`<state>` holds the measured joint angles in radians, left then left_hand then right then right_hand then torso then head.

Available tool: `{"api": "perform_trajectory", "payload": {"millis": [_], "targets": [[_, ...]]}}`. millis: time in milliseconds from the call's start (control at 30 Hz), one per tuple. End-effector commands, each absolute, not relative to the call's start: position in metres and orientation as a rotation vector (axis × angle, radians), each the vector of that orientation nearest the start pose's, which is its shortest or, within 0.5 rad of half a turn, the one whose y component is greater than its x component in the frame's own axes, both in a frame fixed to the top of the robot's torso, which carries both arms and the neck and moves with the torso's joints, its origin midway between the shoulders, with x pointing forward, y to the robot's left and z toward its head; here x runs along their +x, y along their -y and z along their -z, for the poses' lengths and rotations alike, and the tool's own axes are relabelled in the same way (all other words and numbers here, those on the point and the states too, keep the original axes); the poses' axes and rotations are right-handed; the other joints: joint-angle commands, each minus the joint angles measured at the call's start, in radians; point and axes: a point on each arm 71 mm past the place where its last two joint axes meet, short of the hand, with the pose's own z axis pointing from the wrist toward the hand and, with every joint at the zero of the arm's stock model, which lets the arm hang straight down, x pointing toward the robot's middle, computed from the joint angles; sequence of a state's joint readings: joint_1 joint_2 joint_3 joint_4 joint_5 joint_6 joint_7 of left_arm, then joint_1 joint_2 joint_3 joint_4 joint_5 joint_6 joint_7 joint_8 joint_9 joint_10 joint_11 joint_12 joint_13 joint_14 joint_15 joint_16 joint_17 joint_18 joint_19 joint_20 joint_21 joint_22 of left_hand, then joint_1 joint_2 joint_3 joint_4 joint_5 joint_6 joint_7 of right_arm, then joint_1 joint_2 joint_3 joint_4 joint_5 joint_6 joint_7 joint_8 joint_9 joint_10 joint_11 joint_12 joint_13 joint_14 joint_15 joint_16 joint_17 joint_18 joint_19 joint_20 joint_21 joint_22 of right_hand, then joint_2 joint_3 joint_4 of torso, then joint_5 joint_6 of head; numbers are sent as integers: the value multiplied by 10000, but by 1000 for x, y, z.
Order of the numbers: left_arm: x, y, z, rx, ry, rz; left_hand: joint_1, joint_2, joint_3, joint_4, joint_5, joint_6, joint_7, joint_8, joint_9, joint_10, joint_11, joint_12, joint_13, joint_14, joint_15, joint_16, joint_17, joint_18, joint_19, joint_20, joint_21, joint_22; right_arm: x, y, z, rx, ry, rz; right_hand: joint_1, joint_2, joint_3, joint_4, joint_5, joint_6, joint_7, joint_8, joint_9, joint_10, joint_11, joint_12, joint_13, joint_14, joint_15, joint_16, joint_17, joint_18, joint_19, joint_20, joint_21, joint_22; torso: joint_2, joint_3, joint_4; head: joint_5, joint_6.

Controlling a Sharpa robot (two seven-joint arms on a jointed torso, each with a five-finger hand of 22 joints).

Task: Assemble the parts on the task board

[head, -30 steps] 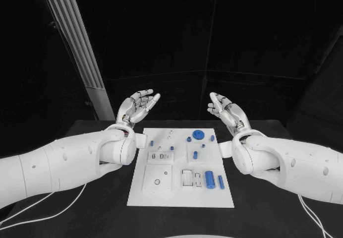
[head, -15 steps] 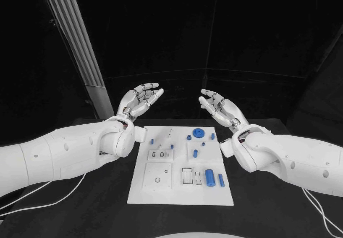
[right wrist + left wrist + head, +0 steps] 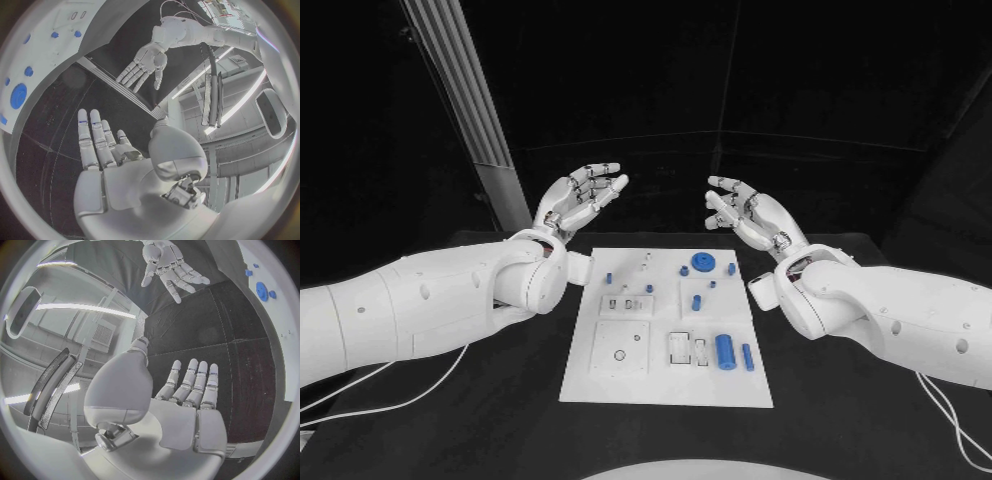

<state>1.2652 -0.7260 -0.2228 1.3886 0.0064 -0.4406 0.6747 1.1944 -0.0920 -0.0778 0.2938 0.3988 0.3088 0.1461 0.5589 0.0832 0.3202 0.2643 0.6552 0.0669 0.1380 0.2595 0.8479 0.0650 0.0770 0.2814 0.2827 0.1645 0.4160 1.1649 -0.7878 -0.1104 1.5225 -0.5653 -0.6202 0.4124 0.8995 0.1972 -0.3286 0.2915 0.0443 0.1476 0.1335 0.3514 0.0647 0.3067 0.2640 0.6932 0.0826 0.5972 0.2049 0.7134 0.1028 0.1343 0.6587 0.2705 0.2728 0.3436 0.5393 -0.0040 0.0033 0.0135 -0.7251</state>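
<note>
**Above the far end of the board, two empty hands raised**

Head view: beyond the far edge of the task board [image 3: 666, 325], the left hand [image 3: 580, 203] and right hand [image 3: 746, 216] are held up, palms turned toward each other, fingers spread and holding nothing. Dark open space lies between them. The board is a long white plate on the black table [image 3: 848, 400], lying below and nearer than both hands, between the two forearms. Blue parts sit on it: a round disc [image 3: 704, 262] nearest the right hand, a large cylinder [image 3: 726, 352] at the near end, smaller pegs between. Bare table borders the board on each side. No writing is legible.

Left wrist view: the left hand [image 3: 187, 405] has fingers straight, nothing in the palm; the right hand [image 3: 169, 265] faces it across open table.

Right wrist view: the right hand [image 3: 106, 165] is likewise spread and empty, the board [image 3: 44, 55] beside its fingertips.
</note>
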Motion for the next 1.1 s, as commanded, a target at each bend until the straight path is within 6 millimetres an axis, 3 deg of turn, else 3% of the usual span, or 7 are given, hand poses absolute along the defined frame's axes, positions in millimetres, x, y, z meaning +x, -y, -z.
{"api": "perform_trajectory", "payload": {"millis": [33, 300, 433, 567, 700, 833, 1100], "targets": [[493, -201, 174, -6603, -9555, 16561, -74, 12, 16, 44, 22, -81, 1518, 41, -9, -23, 35, 62, -4, 16, 67, 45, 8, 70, 34, 37, 27, -16, 473, 183, 200, 5074, -14043, -12483, 129, 36, -133, -7, 50, 64, 1661, 53, 4, 246, -117, 30, -40, 1464, -301, 205, 21, 278, 1043, -18, 439, 115, 60, -4, -11, -7, -22], [491, -202, 174, -6665, -9647, 16585, -80, 25, 21, 44, 23, -102, 1517, 21, -15, -20, 35, 69, -3, 13, 68, 45, 7, 76, 9, 45, 15, -53, 473, 188, 203, 4958, -14676, -12382, 259, 249, -552, -11, 43, -276, 1360, 90, -33, 359, -639, -221, -143, 6217, -1023, 2033, 959, 448, 4387, -707, 2363, 869, 296, -27, 29, 22, 29], [489, -201, 175, -6681, -9687, 16628, -99, 91, 48, 42, 16, -134, 1519, 51, -23, -50, 39, 75, -8, -2, 71, 44, 3, 92, -21, 54, 5, -72, 474, 192, 204, 4936, -14865, -12371, 436, 386, -729, -18, 39, -206, 1376, 387, 8, 715, -719, -173, -131, 7848, -1060, 5449, 5953, 399, 5161, -879, 3816, 1819, 383, -44, 70, -17, 48], [488, -199, 175, -6707, -9752, 16695, -107, 122, 63, 41, 12, -142, 1519, 77, -26, -63, 40, 79, -10, -7, 71, 46, 3, 98, -44, 58, -3, -91, 476, 196, 201, 4976, -15009, -12328, 722, 479, -848, -25, 42, 203, 1345, 874, 72, 1261, -569, -126, -150, 8589, -989, 7314, 9453, -142, 6455, -906, 7640, 5713, 506, -57, 143, -49, 76], [486, -197, 175, -6735, -9807, 16759, -109, 133, 67, 40, 10, -143, 1519, 88, -26, -66, 41, 82, -10, -9, 71, 46, 2, 100, -53, 60, -7, -99, 482, 201, 193, 5015, -15181, -12191, 1196, 438, -855, -68, 28, 2177, 1325, 2485, 395, 2130, -693, 18, -144, 9150, -1009, 8055, 11590, -689, 7725, -805, 10549, 9002, 643, -71, 221, -86, 71], [485, -195, 174, -6741, -9845, 16807, -112, 140, 70, 40, 9, -139, 1519, 103, -25, -67, 40, 84, -10, -11, 71, 46, 2, 100, -63, 61, -12, -108, 488, 205, 187, 4779, -15380, -11881, 2025, 369, -683, -210, 45, 3624, 1112, 2381, 321, 3244, -843, 95, -159, 9384, -1081, 8341, 12661, -1312, 9062, -806, 12899, 12148, 745, -102, 295, -142, 68], [486, -193, 172, -6715, -9866, 16891, -125, 171, 83, 40, 3, -147, 1519, 123, -28, -71, 40, 94, -9, -17, 71, 48, 1, 103, -81, 65, -17, -116, 500, 207, 182, 2996, -15686, -10592, 3606, -35, -240, -434, 62, 5830, 812, 1035, 32, 4419, -1098, -786, -210, 9432, -1302, 8453, 13006, -1343, 9121, -860, 12980, 12272, 989, -158, 360, -245, 191]]}}
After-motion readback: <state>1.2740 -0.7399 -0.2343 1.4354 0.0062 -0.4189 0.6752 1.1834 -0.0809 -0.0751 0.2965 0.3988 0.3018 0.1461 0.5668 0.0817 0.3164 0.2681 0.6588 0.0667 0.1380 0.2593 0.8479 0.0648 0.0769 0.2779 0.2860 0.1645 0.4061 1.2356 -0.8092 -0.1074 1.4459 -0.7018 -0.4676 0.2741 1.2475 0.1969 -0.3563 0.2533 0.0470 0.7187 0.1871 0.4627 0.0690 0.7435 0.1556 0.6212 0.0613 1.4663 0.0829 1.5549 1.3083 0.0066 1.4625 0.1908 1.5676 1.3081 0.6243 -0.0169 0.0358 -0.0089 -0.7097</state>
